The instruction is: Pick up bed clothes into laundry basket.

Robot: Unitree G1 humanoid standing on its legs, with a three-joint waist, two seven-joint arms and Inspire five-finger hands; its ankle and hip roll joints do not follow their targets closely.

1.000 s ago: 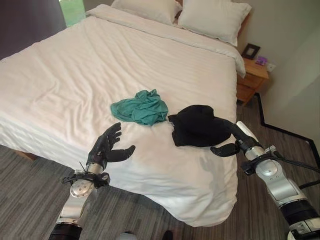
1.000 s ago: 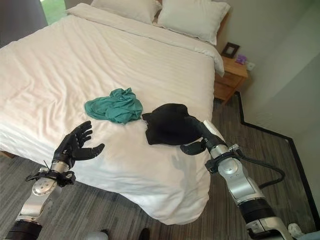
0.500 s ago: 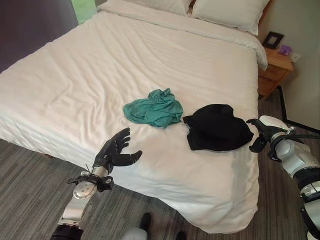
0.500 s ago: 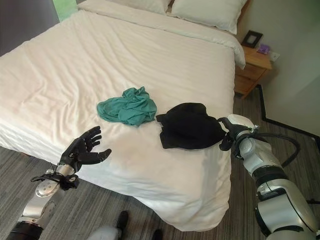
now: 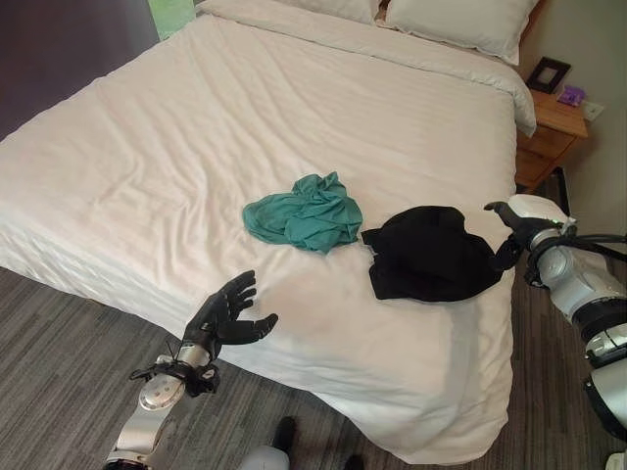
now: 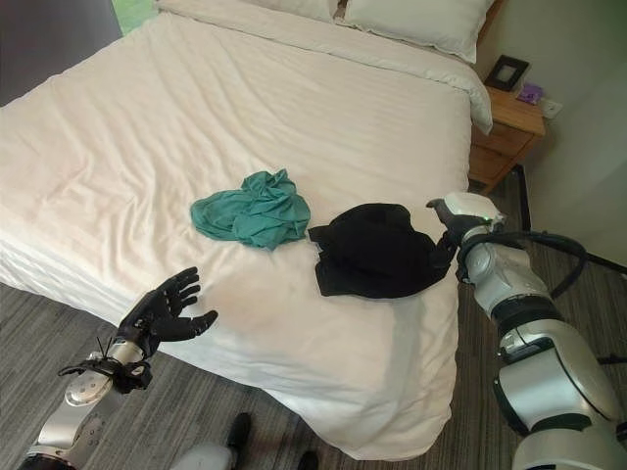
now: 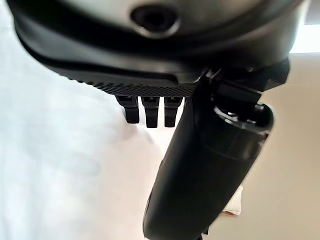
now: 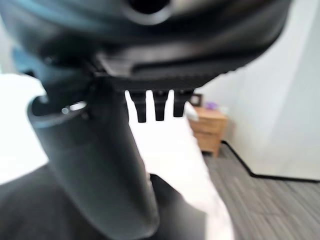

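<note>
The robot is at the reaching step: its right hand (image 6: 453, 217) sits at the right edge of the black garment (image 6: 377, 251), which lies on the white bed (image 6: 245, 108) near its right side, and the wrist view shows the fingers straight, curled round nothing. The left hand (image 5: 225, 315) hovers spread over the near edge of the bed, well apart from the teal garment (image 5: 302, 211) lying just left of the black one. Next, the right hand probably has to close on the black cloth and lift it clear.
</note>
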